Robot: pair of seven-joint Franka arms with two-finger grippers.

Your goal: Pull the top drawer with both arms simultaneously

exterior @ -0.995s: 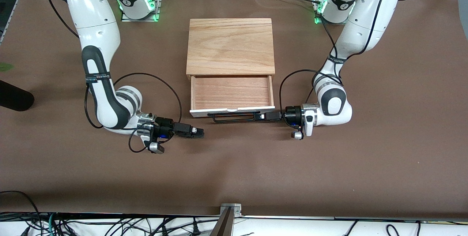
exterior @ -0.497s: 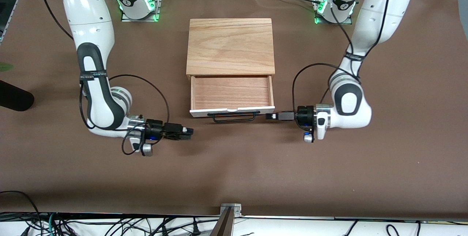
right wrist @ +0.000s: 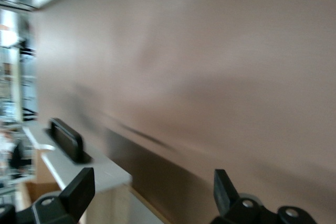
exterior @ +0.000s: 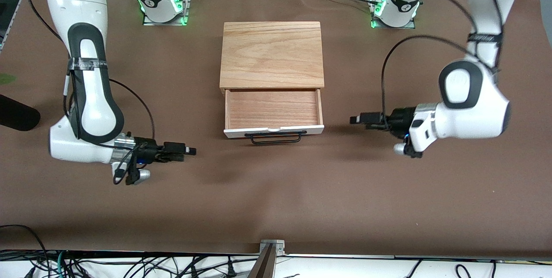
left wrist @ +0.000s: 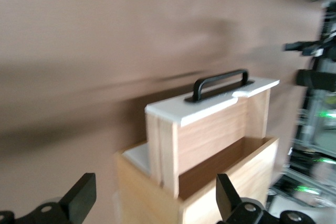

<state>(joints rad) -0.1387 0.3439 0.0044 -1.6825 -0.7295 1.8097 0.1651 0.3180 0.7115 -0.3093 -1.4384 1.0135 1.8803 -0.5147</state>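
The top drawer (exterior: 274, 107) stands pulled out of the oak box, its light wood floor bare. Its white front panel (exterior: 241, 132) and black bar handle (exterior: 276, 137) face the front camera. My left gripper (exterior: 355, 119) is open and empty, apart from the drawer toward the left arm's end of the table. My right gripper (exterior: 192, 151) is open and empty, apart from the drawer toward the right arm's end. The left wrist view shows the drawer (left wrist: 210, 129) and handle (left wrist: 220, 83) between open fingers (left wrist: 79, 200). The right wrist view shows the front panel (right wrist: 89, 169) and handle (right wrist: 65, 139).
The oak box (exterior: 271, 54) sits mid-table between the two green-lit bases (exterior: 164, 10). A brown cover (exterior: 276, 200) spans the table. A black object (exterior: 17, 116) lies at the right arm's end. Cables run along the table's front edge.
Both grippers have drawn away from the drawer handle, each toward its own arm's end of the table. The left gripper has left the handle's end. The drawer has not moved.
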